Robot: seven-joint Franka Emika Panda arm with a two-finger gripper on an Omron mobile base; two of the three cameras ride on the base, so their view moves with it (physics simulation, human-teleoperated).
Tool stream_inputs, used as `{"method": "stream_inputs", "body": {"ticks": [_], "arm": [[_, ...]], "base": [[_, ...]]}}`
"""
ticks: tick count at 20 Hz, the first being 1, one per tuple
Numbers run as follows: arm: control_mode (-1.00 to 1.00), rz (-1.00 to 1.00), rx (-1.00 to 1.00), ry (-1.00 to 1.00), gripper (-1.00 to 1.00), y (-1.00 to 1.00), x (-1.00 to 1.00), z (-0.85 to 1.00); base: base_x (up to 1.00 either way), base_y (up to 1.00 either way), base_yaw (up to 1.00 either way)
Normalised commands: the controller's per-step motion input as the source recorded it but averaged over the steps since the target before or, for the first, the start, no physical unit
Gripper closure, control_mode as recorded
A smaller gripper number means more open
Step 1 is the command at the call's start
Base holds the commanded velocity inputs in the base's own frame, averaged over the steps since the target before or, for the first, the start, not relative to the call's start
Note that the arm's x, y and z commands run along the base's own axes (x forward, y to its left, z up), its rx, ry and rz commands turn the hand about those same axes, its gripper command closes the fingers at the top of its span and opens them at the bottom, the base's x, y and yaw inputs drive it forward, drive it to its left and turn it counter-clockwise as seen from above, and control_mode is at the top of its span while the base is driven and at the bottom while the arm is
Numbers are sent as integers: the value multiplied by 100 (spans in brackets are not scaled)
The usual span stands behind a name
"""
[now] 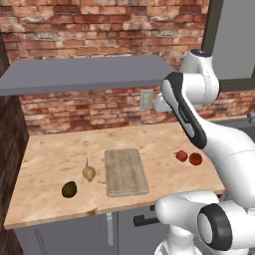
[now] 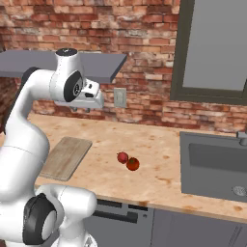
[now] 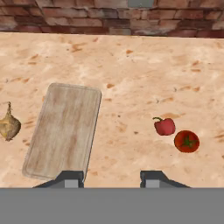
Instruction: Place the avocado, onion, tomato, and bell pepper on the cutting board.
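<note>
The bench [image 1: 55, 164], a broad slab of mottled tan stone with rust-coloured flecks, is carrying every item, and all of them are lying well below the raised pincer [image 3: 111, 177], which is hovering high with its two dark fingertips [image 3: 70, 178] standing wide apart and holding nothing, presumably so that the whole layout is staying in sight before a first pick. The cutting board [image 3: 63, 131], a flat light-brown wooden rectangle with lengthwise grain and rounded corners, is lying bare beneath and to the left of the pincer in the hand view; none of the four vegetables is resting on it yet. The tomato [image 3: 187, 141], smooth, round and orange-red with a dark stem spot, is sitting to the pincer's right, just beside the lumpier, glossy crimson bell pepper [image 3: 165, 126]. The onion [image 3: 8, 125], a papery tan bulb with a thin pointed tip, is lying beyond the board's left edge. The avocado [image 1: 69, 189], dull, dark and egg-shaped, is resting near the onion.
</note>
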Motion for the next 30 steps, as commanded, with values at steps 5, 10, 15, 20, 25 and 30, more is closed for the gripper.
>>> {"method": "stream_inputs", "body": {"ticks": [5,10,15,20,25,30], "arm": [[-100,0,0,0,-100,7,-26,0],[-100,0,0,-2,-100,48,-60,0],[-100,5,0,0,-100,74,-44,0],[-100,11,-3,0,-100,82,-41,0],[-100,8,-1,2,-100,89,-23,-1],[-100,5,0,8,-100,75,-2,-20]], "base": [[0,0,0],[0,0,0],[0,0,0],[0,0,0],[0,0,0],[0,0,0]]}}
